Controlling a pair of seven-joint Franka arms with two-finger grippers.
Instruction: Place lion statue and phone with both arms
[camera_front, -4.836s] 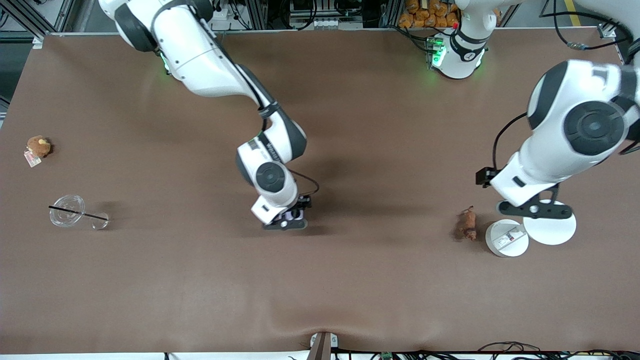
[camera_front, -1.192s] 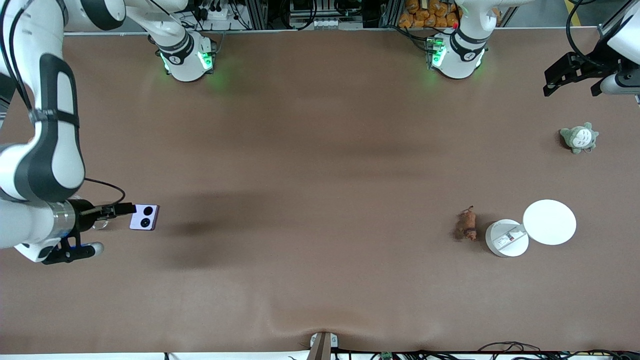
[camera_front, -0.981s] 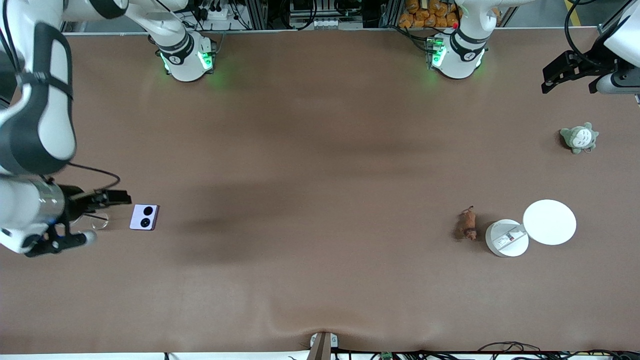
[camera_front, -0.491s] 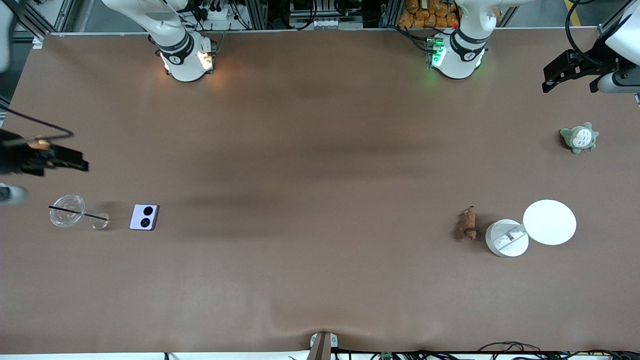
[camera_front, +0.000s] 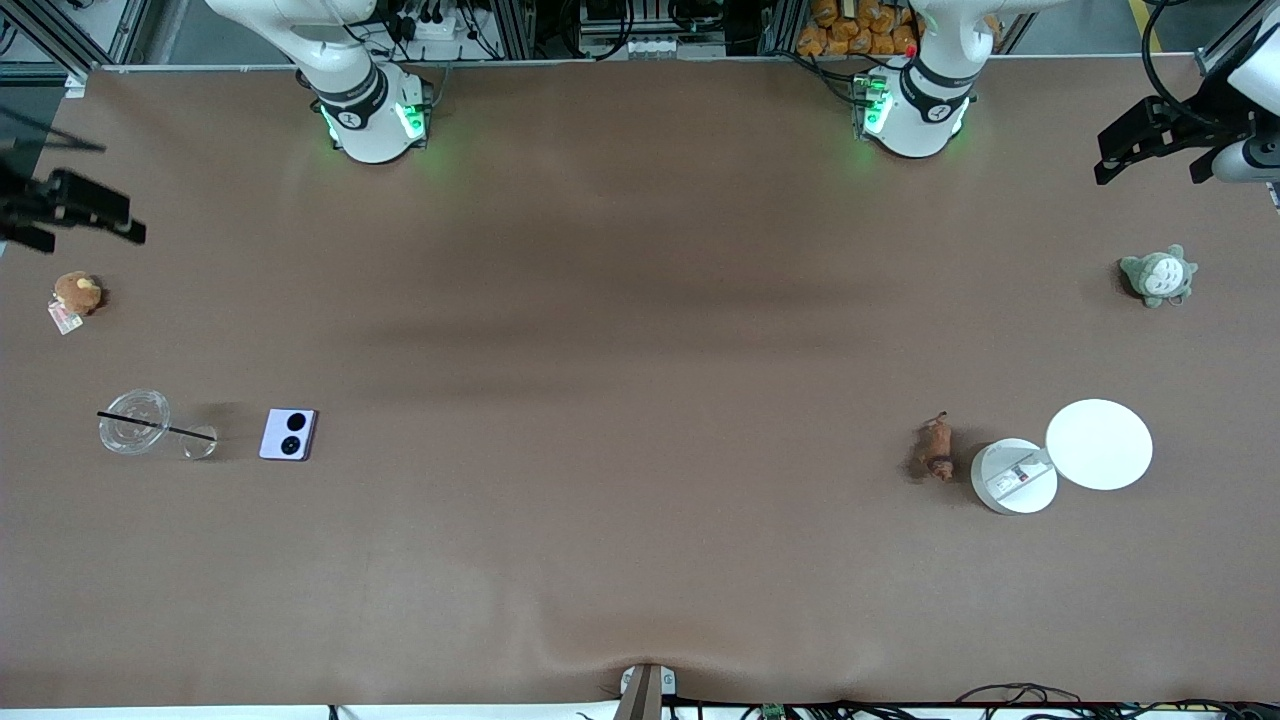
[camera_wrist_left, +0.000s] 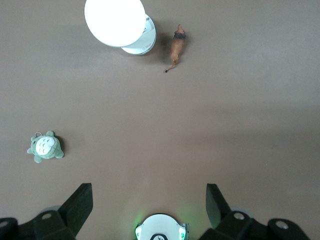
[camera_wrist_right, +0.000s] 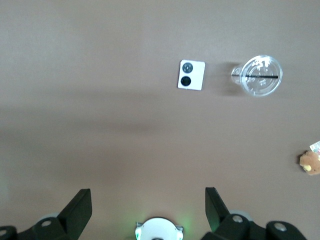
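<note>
The lavender phone (camera_front: 288, 434) lies flat on the table toward the right arm's end, its two black camera circles up, beside a clear cup; it also shows in the right wrist view (camera_wrist_right: 191, 75). The reddish-brown lion statue (camera_front: 936, 448) lies toward the left arm's end, next to a white lamp; it also shows in the left wrist view (camera_wrist_left: 177, 45). My right gripper (camera_front: 85, 232) is open and empty, high over the table's edge at the right arm's end (camera_wrist_right: 147, 192). My left gripper (camera_front: 1150, 160) is open and empty, high over the left arm's end (camera_wrist_left: 148, 192).
A white lamp with a round head stands beside the lion. A grey-green plush (camera_front: 1157, 277) sits farther from the camera. A clear cup with a black straw (camera_front: 133, 421) lies beside the phone. A brown plush with a tag (camera_front: 76, 293) lies under the right gripper.
My right gripper has let go of the phone beside the cup and has risen away toward the table's edge. The left gripper has barely moved in the last second.
</note>
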